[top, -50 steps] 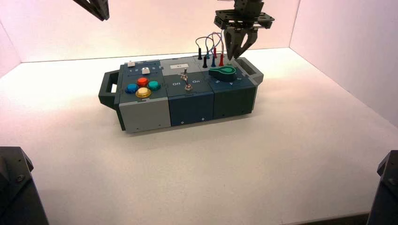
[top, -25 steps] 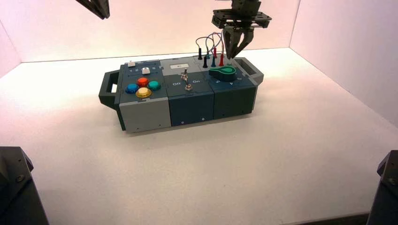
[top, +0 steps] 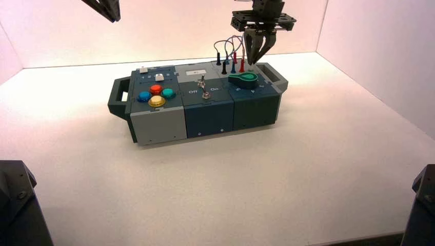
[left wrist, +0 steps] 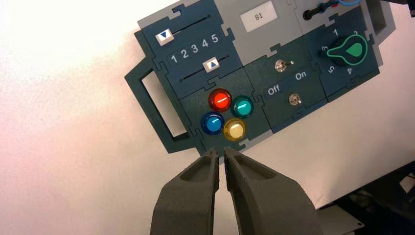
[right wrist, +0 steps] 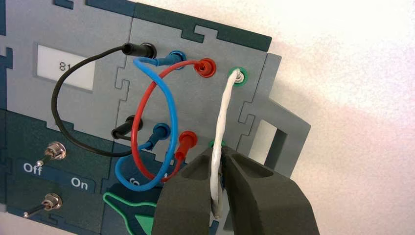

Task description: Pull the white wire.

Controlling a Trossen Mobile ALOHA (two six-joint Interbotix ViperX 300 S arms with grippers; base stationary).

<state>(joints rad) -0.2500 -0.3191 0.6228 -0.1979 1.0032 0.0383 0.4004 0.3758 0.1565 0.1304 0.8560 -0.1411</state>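
One white wire (right wrist: 221,117), thin and whitish and bent in an arch, stands behind and slightly to the right of the round green-and-dark knob (top: 243,79) on the box (top: 209,115). Its far plug (right wrist: 239,77) is pale and seated in a green-rimmed socket. The right gripper (top: 251,63) is just behind the knob, its fingers pinching the wire's near end. Those fingers cover most of the near plug, and the arch itself hides part of the grip; only a bit of green rim shows beside them.

Beside the white wire, toward the knob's left rear, stand a red wire (right wrist: 143,105), a blue wire (right wrist: 172,107) and a black wire (right wrist: 55,105), all with matching plugs. The red and blue loops cross, close to the right fingers.

Left of the knob are two metal toggle switches (right wrist: 49,152), with a pale display panel (right wrist: 64,67) behind them reading 81. Farther left lie four round buttons, red, green, blue and yellow (left wrist: 235,129), and two white sliders (left wrist: 211,64).

The left gripper (left wrist: 221,151) hangs well left of the knob, fingers slightly apart; the high view cuts off much of its arm. Beneath the box spreads the pale surface (top: 220,189).
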